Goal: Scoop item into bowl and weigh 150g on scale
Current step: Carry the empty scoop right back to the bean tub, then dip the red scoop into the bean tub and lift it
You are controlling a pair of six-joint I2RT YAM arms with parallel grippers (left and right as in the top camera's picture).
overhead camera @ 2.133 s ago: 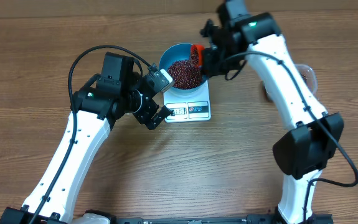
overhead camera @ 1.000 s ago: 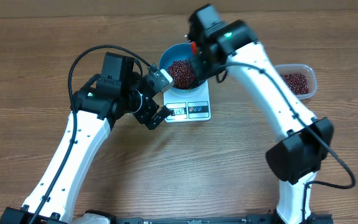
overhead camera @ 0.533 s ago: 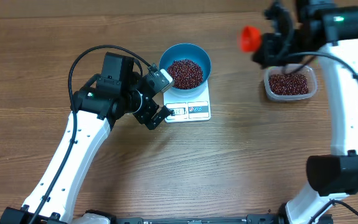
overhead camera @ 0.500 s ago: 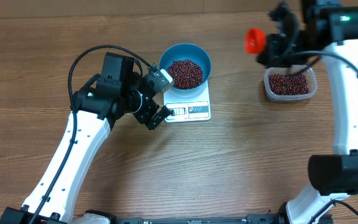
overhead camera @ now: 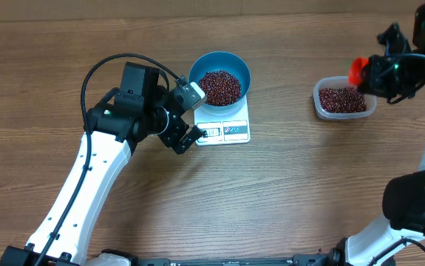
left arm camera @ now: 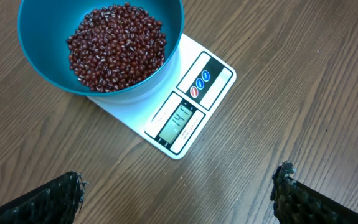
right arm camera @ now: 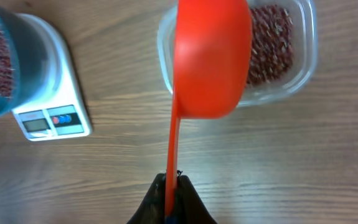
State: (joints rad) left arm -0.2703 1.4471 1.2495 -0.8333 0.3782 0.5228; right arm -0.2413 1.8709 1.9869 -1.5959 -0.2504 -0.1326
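Blue plastic bowl (overhead camera: 196, 66) sits on the white scale (overhead camera: 230, 131), holding a heap of maroon beans (overhead camera: 219, 86). Left gripper (left arm camera: 177, 196) hangs just beside the scale, jaws spread wide, holding nothing. Right gripper (right arm camera: 171, 186) is clamped on the thin handle of an orange-red scoop (right arm camera: 211, 56), whose cup hovers over a clear tub (right arm camera: 304, 74) of more beans, well apart from the scale on the wooden surface (overhead camera: 286, 192).

You are looking at a bright blue bowl (left arm camera: 42, 25), dark maroon beans (left arm camera: 116, 46) with tiny pale marks, a white scale (left arm camera: 179, 99) with blue and red buttons, an orange-red scoop (right arm camera: 211, 59), a clear tub (right arm camera: 306, 62), a brown wood-grain table (overhead camera: 271, 199).
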